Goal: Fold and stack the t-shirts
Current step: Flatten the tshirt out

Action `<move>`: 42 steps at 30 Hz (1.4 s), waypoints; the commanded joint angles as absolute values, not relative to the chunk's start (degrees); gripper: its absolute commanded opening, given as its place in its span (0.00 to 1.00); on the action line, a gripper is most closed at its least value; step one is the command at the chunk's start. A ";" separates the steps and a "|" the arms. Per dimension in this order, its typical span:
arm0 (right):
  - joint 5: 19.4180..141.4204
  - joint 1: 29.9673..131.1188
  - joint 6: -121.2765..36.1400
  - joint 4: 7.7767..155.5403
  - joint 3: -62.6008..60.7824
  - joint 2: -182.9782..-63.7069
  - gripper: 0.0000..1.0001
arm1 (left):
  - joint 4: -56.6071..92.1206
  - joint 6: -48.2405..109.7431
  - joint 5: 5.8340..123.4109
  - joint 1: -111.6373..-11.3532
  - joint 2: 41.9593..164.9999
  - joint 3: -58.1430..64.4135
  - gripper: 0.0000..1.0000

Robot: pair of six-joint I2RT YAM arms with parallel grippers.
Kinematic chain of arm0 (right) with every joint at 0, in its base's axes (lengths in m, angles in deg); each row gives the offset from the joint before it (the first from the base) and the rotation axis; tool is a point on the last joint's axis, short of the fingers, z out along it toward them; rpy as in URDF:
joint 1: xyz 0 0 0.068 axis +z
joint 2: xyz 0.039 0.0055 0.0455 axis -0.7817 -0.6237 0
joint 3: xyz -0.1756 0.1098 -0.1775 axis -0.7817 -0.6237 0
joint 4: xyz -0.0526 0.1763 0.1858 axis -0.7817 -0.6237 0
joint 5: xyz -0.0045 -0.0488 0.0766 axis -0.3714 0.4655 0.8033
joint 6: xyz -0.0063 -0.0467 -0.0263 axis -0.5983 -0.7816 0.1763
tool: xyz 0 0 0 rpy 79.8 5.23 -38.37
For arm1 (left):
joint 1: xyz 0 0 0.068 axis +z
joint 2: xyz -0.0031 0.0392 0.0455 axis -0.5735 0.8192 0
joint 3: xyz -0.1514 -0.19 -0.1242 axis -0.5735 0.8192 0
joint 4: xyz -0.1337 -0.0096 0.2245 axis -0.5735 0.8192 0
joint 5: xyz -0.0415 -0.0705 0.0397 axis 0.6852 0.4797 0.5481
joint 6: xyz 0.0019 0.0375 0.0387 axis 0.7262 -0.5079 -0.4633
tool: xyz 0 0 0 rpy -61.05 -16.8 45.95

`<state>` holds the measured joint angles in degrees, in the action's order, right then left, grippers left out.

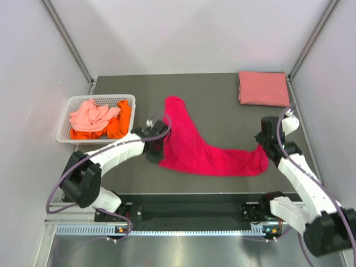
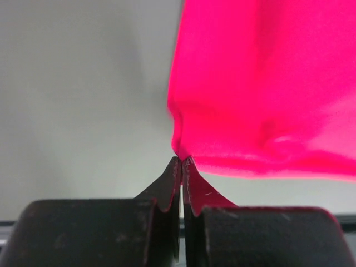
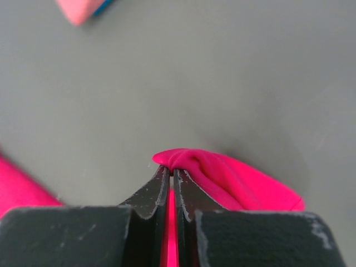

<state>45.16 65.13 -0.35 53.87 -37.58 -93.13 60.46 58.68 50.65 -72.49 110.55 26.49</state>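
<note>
While the bright magenta-red t-shirt [image 1: 203,156] lies spread across the middle of the dark bench [image 1: 222,105], both hands are clamped on it. The left hand [image 2: 182,160] has its two fingers pressed tight together on a corner at the shirt's left edge, and in the left wrist view the cloth fans out from the fingertips toward the upper right. The right hand [image 3: 171,169] has its fingers closed on a small bunched fold at the shirt's right end, close to the right side of the bench. Seen from above, the shirt makes a bent shape: a narrow part reaches toward the far side, and a broader part runs along the near side to the right hand. A folded salmon pink t-shirt [image 1: 263,88] lies flat in the far right corner of the bench, well apart from the magenta one. At the left edge stands a white slotted basket [image 1: 63,129], holding a crumpled pale coral t-shirt [image 1: 92,114] on top of an orange t-shirt [image 1: 121,123].
</note>
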 commanded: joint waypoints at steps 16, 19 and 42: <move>52.57 54.49 -10.18 51.14 23.13 -110.65 0.00 | 74.71 40.44 24.80 -62.33 117.04 -54.88 0.00; 52.30 54.49 -10.80 50.61 16.29 -105.64 0.00 | 74.79 42.46 27.70 -62.42 110.09 -44.61 0.00; 58.55 54.49 5.64 41.48 -42.71 -98.33 0.44 | 70.66 50.46 43.97 -62.42 82.83 23.19 0.00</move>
<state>60.44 54.99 5.25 42.55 -46.22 -96.32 72.85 49.52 43.96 -62.44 84.15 23.45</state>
